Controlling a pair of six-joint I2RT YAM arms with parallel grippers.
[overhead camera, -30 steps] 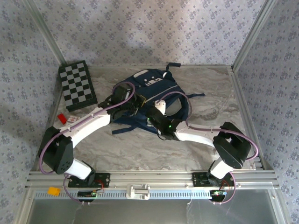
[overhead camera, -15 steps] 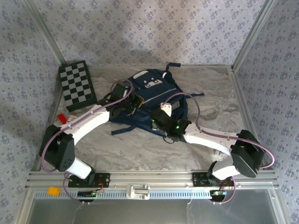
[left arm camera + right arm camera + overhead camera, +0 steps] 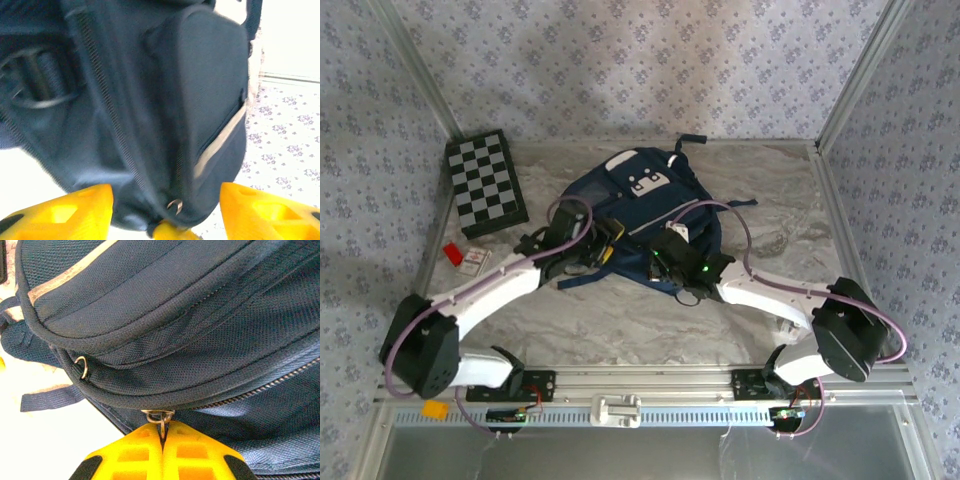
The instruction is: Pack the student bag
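Note:
The student bag (image 3: 645, 195), navy blue with white trim and patches, lies in the middle of the table. My right gripper (image 3: 667, 243) is at the bag's near right side. In the right wrist view its yellow fingers (image 3: 135, 452) are shut (image 3: 162, 437) on a metal zipper pull (image 3: 161, 418) of the bag (image 3: 200, 315); a second ring (image 3: 81, 367) hangs free to the left. My left gripper (image 3: 603, 247) is at the bag's near left edge. In the left wrist view it stands open (image 3: 165, 212), with the bag's lower corner (image 3: 165, 115) and a small metal pull (image 3: 175, 206) between its fingers (image 3: 60, 212), ungripped.
A folded checkerboard (image 3: 486, 184) lies at the back left. A small red item (image 3: 452, 252) and a white card (image 3: 477, 261) sit by the left rail. An orange block (image 3: 435, 408) rests on the near frame. Bag straps (image 3: 582, 278) trail toward the back and right.
My left gripper has opened, and its arm has drawn back toward the near left. The right arm swung outward earlier and now holds its place, still shut.

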